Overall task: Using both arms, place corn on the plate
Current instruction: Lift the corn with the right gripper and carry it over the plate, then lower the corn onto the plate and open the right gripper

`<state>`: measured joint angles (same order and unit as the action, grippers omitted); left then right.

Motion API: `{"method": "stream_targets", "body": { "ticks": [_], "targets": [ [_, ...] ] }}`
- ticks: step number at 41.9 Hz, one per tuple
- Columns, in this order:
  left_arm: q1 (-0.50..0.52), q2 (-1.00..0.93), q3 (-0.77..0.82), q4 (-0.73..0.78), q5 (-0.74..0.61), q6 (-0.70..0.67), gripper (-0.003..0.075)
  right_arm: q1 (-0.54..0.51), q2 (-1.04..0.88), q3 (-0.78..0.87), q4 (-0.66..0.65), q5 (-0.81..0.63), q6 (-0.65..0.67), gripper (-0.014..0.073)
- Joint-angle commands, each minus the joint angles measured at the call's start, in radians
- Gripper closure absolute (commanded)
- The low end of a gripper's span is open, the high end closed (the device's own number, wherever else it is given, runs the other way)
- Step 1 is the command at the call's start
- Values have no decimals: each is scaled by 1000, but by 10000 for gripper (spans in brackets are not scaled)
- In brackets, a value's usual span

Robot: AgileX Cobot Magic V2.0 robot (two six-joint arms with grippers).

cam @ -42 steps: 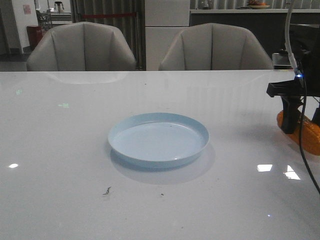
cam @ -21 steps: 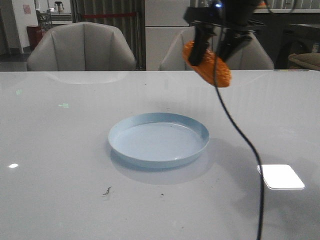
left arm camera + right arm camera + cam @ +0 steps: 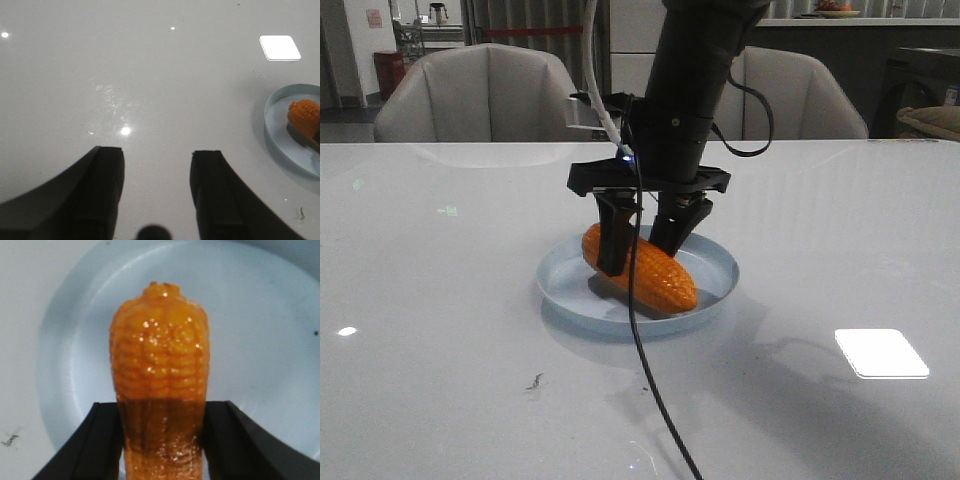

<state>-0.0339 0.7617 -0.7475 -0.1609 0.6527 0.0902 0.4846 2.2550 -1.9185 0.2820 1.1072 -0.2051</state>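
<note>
The orange corn (image 3: pixel 660 278) lies in the pale-blue plate (image 3: pixel 718 268) at the table's middle, its tapered end toward the front right. My right gripper (image 3: pixel 638 255) comes down from above and is shut on the corn's thicker half, one finger on each side. In the right wrist view the corn (image 3: pixel 159 355) sits between the fingers of the right gripper (image 3: pixel 161 440), over the plate (image 3: pixel 260 330). My left gripper (image 3: pixel 156 170) is open and empty above bare table, apart from the plate (image 3: pixel 280 137) and corn (image 3: pixel 304 114). It is out of the front view.
Two beige chairs (image 3: pixel 485 95) (image 3: pixel 810 95) stand behind the table's far edge. The right arm's black cable (image 3: pixel 655 405) trails from the gripper down to the front edge. A small dark speck (image 3: pixel 534 381) lies front left of the plate. A bright reflection (image 3: pixel 881 352) lies at the right.
My right gripper has carried the corn from the table's right side up, leftward, and down into the plate. The plate has not moved.
</note>
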Motion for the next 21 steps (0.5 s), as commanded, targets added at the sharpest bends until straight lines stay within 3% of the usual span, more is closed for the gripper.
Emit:
{"method": "stream_targets", "body": {
  "ticks": [1,8,17,21],
  "targets": [
    [3,-5,-29,-34,-62,-9,335,-4,-64,-32,-15,-26,-9,156],
    [3,-5,-29,-34,-62,-9,335,-4,-64,-32,-58,-69,-8,12],
    [3,-5,-29,-34,-62,-9,335,-8,-74,-78,-19,17,-5,13],
    [3,-5,-29,-34,-62,-9,335,-29,-101,-134,-14,22,65,13]
  ]
}}
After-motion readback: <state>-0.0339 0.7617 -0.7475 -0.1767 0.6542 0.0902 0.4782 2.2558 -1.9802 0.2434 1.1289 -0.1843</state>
